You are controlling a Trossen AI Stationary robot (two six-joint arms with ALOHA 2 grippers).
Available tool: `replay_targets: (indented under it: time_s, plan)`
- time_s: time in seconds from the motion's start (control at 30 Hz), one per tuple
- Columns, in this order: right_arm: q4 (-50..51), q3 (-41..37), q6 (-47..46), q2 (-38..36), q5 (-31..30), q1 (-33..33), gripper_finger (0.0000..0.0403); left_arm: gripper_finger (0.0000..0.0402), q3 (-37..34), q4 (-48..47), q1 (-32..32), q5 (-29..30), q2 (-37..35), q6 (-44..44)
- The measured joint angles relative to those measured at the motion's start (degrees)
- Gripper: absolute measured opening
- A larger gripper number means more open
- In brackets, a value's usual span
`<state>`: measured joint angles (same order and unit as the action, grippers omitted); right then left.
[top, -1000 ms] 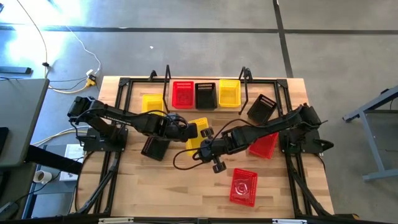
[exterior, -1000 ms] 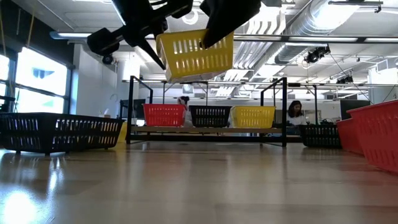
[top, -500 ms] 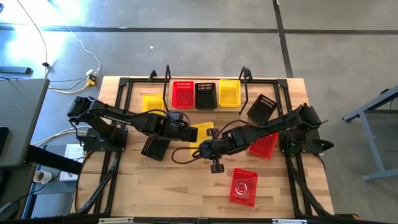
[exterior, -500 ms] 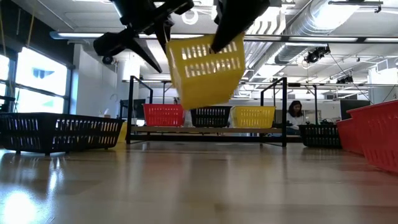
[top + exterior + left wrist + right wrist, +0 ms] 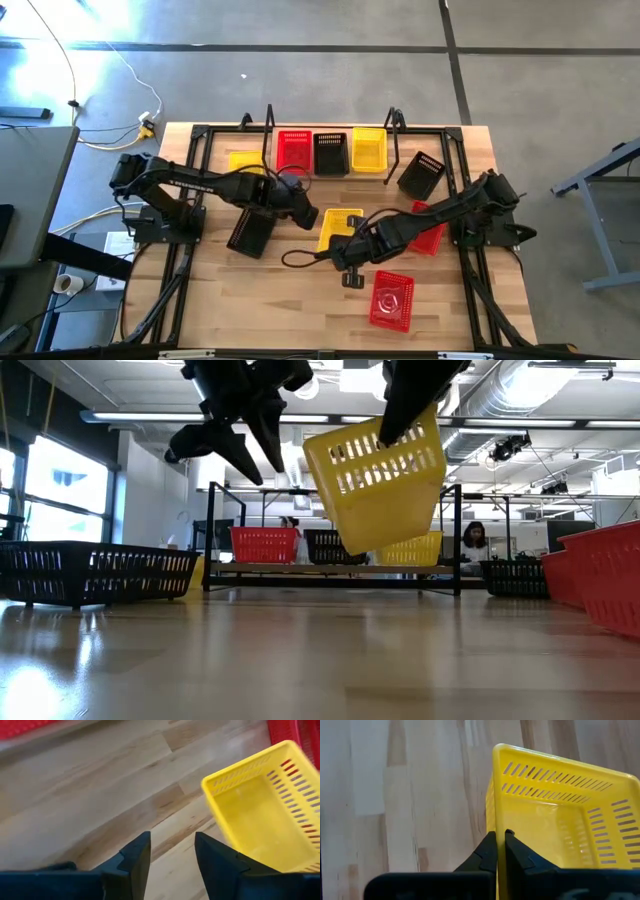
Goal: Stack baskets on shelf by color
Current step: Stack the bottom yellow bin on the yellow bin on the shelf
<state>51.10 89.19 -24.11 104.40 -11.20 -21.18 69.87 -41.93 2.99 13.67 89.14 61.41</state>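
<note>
Yellow basket [image 5: 385, 485] rightward, right tool [image 5: 500, 851] only.

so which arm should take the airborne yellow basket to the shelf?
Right. The right hand is pinched on the rim of the yellow basket, holding it tilted above the table. The left hand is open, beside the basket and empty.

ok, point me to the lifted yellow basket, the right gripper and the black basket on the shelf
lifted yellow basket [image 5: 385, 485]: low view, on its slotted side wall.
right gripper [image 5: 500, 845]: right wrist view, midway between the fingertips pinching the basket's rim.
black basket on the shelf [image 5: 331, 153]: high view, on its inner floor.
</note>
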Motion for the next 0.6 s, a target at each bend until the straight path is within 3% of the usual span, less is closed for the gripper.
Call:
replay_targets:
  time_s: [0.3, 0.6]
  plan:
    - [5.6, 0.0, -9.9, -0.5, -3.7, -1.9, 0.0, 0.0136, 0.0, 0.0, 3.4, -3.8, 0.0, -10.0]
    - [8.9, 0.0, -14.6, -5.8, -11.3, -2.1, 0.0, 0.0136, 0.0, 0.9, 6.9, -4.7, 0.0, -14.2]
